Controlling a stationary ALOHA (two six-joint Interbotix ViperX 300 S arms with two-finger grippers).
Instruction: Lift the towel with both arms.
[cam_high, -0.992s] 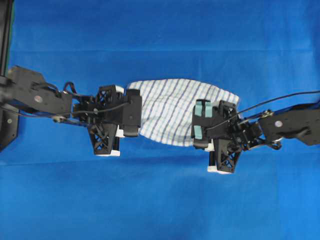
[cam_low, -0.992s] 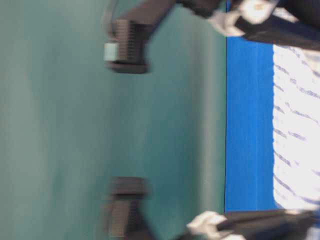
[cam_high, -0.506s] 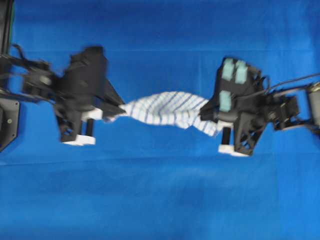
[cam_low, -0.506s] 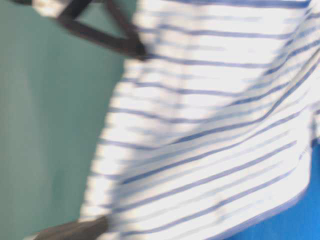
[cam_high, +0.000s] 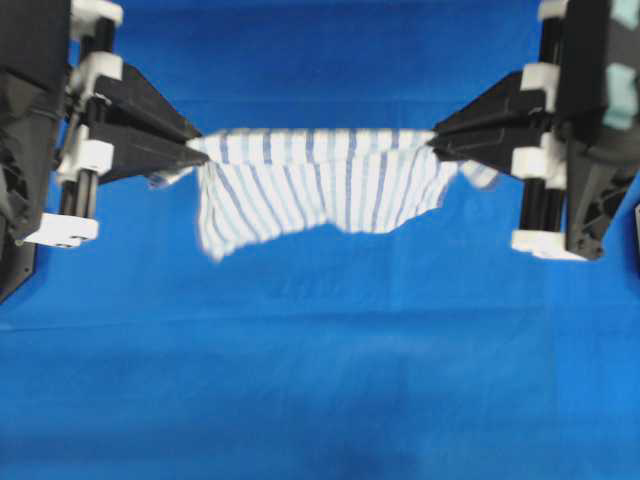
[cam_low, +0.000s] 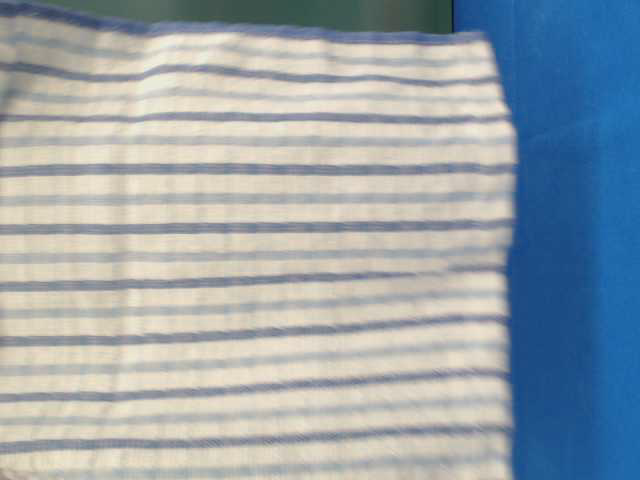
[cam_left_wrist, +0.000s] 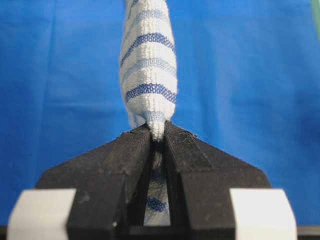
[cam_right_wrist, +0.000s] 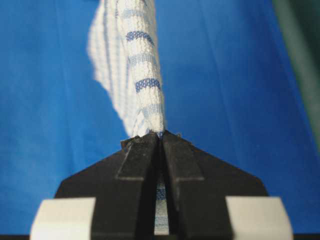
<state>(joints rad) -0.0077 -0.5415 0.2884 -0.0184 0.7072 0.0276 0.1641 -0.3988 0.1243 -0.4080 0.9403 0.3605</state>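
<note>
Above the blue worktop (cam_high: 320, 380) we are holding the towel (cam_high: 320, 185) stretched between our two arms, its top edge running nearly straight from one grip to the other while the rest is hanging down as a loose striped sheet. In the table-level view the cloth is filling almost the whole picture, so we are judging it to be clear of the surface, though where its lower hem is hanging we cannot tell. To do this lift well, we are aiming to keep both ends level and the span just taut: pulling further apart could drag a corner out, and drifting together would let the middle sag. The left gripper (cam_left_wrist: 158, 131) is pinching one gathered end, its black fingers (cam_left_wrist: 181, 150) pressed nearly together with a bunched fold of cloth squeezed in the narrow gap. The right gripper (cam_right_wrist: 159, 136) is doing the same at the other end, its fingers (cam_right_wrist: 176, 155) closed tight on the rolled edge.
</note>
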